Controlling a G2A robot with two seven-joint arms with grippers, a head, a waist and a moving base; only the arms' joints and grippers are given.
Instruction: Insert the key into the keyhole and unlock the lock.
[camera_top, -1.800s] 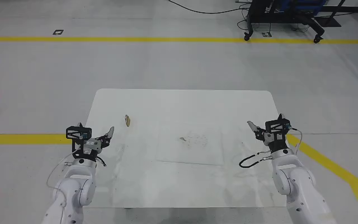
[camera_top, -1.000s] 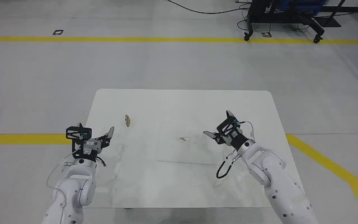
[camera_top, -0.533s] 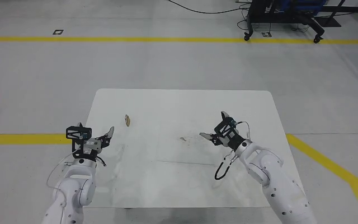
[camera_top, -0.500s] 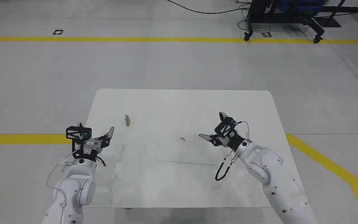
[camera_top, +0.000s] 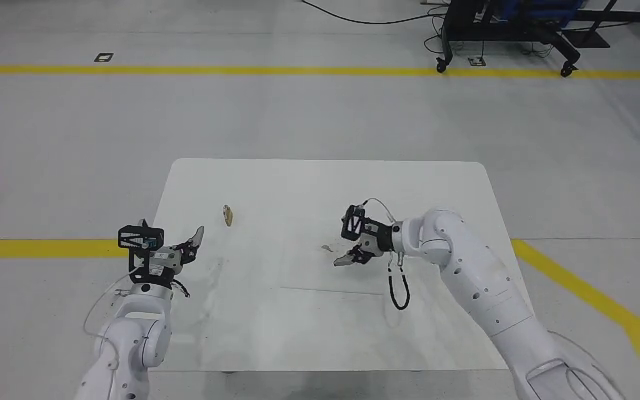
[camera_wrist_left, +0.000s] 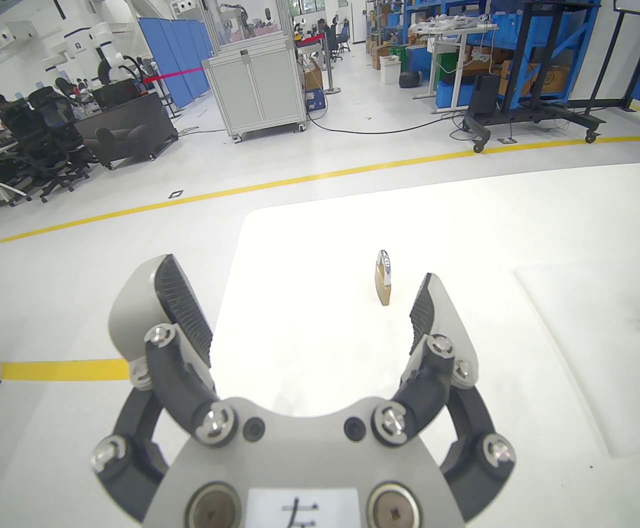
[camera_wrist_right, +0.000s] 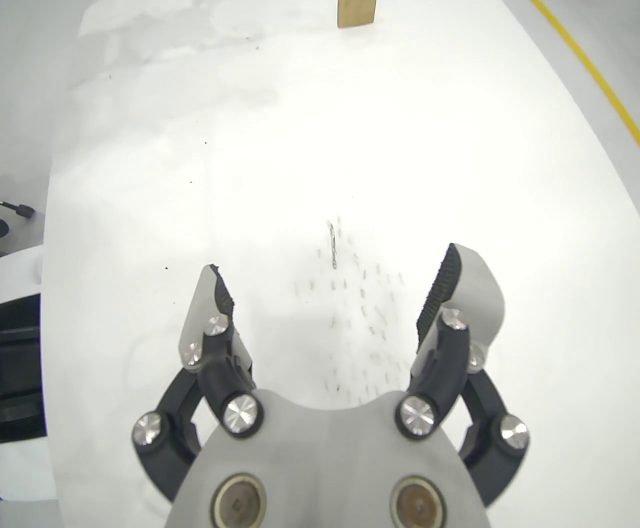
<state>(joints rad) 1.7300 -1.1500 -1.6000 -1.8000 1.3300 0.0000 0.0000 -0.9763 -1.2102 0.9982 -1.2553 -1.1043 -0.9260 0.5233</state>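
Observation:
A small brass padlock stands on edge at the table's far left; it also appears ahead of the left fingers and far off in the right wrist view. A thin metal key lies flat near the table's middle. My right gripper is open just right of the key, low over the table, with the key slightly beyond the gap between its fingertips. My left gripper hovers open and holding nothing at the table's left edge, facing the padlock.
The white table has rounded corners and many small scuff marks around the key. A thin pale mat lies at its centre. A black cable loops from the right arm. Yellow floor lines run beside the table.
My right arm swung from the table's right edge leftward to the centre, turned toward the key and dropped close to it. The left arm, padlock and key stayed put.

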